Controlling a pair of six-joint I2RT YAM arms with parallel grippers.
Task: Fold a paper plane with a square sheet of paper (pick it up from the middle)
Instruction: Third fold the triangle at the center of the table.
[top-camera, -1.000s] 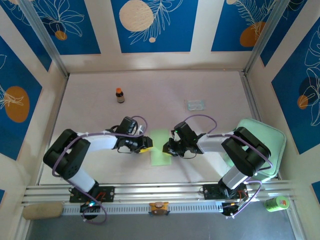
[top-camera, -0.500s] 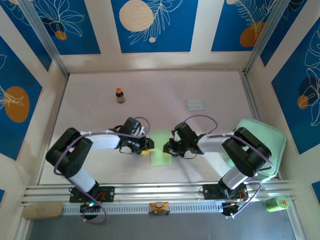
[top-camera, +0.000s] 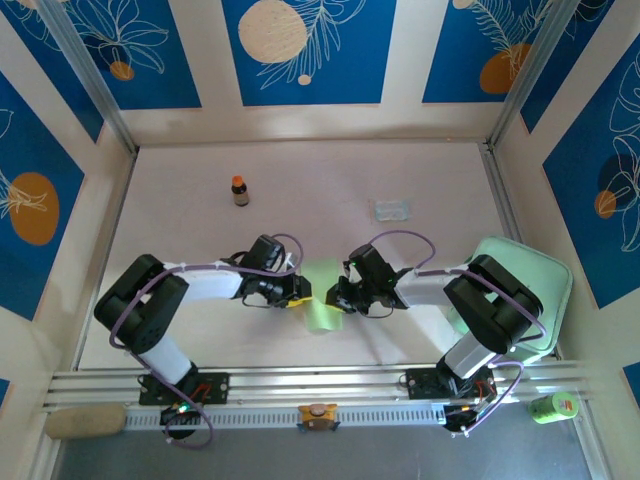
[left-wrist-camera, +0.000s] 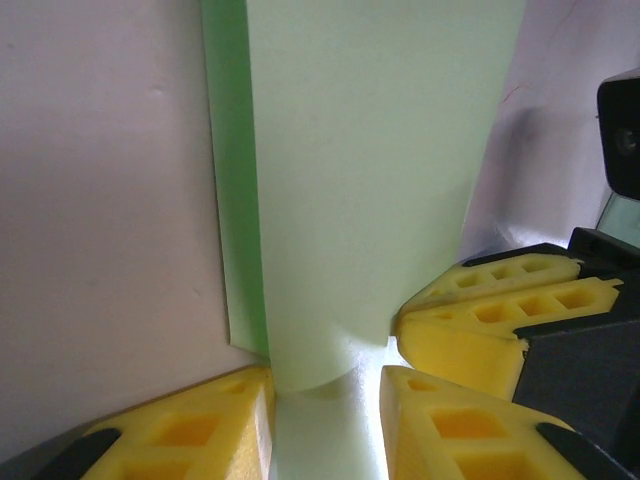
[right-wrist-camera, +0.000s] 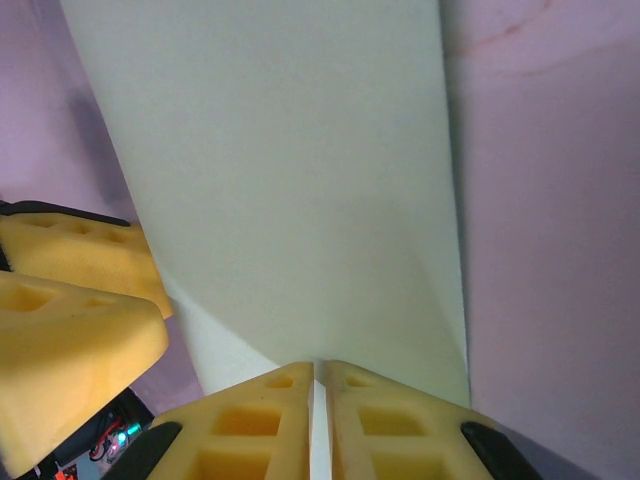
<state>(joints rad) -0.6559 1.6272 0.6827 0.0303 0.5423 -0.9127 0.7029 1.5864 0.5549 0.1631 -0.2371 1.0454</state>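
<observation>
The square sheet of paper (top-camera: 320, 298) is pale green and lies as a narrow strip at the table's middle, between both grippers. My left gripper (top-camera: 298, 292) is at its left edge. In the left wrist view the yellow fingers (left-wrist-camera: 180, 430) stand apart, and a bowed-up fold of the paper (left-wrist-camera: 350, 200) runs into the gap between them; a darker lower layer shows along the paper's left side. My right gripper (top-camera: 338, 297) is at the right edge. Its fingers (right-wrist-camera: 260, 430) are nearly closed, just inside the sheet's edge (right-wrist-camera: 300, 180).
A small brown bottle with an orange cap (top-camera: 240, 190) stands at the back left. A clear packet (top-camera: 390, 209) lies at the back right. A mint green tray (top-camera: 530, 285) sits by the right arm. The aluminium rail (top-camera: 320, 385) runs along the near edge.
My left gripper has slid right onto the paper's edge and its jaws have narrowed. The near part of the paper has bowed up and shifted slightly right. The right arm has not moved.
</observation>
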